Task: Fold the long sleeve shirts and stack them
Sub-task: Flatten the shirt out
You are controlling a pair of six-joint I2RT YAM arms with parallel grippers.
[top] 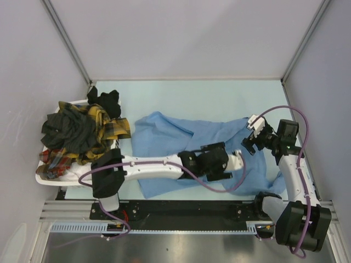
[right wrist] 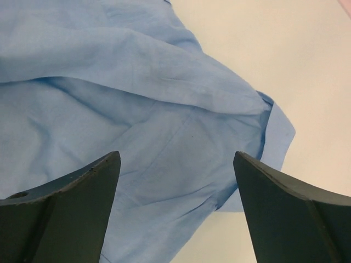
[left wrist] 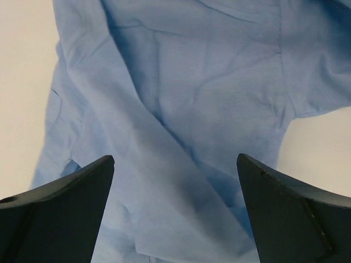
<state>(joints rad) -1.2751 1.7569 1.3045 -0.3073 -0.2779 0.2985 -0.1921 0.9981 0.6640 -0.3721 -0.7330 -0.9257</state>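
A plain light blue shirt lies spread and rumpled on the table. My left gripper hovers over its right part, open and empty; the left wrist view shows creased blue cloth between its fingers. My right gripper is open and empty above the shirt's right edge; the right wrist view shows a blue sleeve or hem ending on bare table. Dark green-black, yellow-black plaid and red plaid shirts lie heaped in the basket.
The white slatted basket stands at the table's left side. Grey walls enclose the table at the back, left and right. The pale table surface shows behind the blue shirt. Purple cables loop off both arms.
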